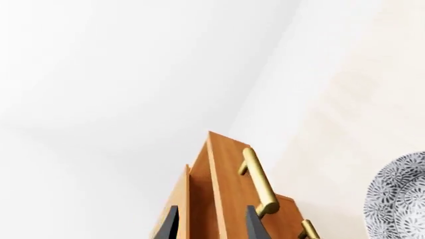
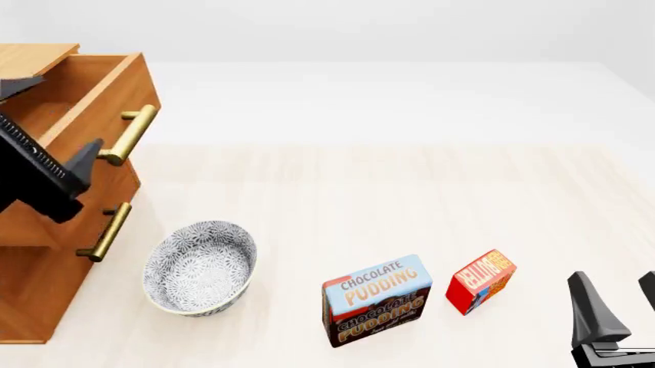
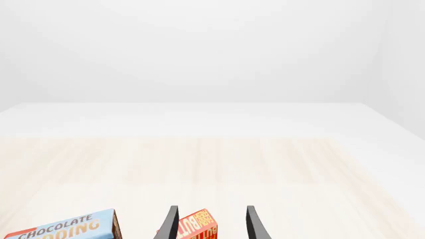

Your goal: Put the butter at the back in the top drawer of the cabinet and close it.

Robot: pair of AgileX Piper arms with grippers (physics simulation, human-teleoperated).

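Note:
The butter [image 2: 481, 280], a small red and orange box, stands on the table near the front right; it also shows in the right wrist view [image 3: 198, 225], just ahead of the fingers. My right gripper [image 2: 614, 280] is open to the right of the butter, holding nothing. The cabinet [image 2: 31, 291] stands at the left with its top drawer [image 2: 103, 100] pulled out. My left gripper [image 1: 212, 226] is open at the drawer's front panel [image 1: 226, 179], beside the brass handle [image 1: 259, 181]. Whether a finger touches the wood I cannot tell.
A patterned grey bowl [image 2: 199, 264] sits just right of the cabinet. The blue and brown chocolate pudding box [image 2: 376, 299] stands left of the butter. A lower drawer's handle [image 2: 106, 230] sticks out toward the bowl.

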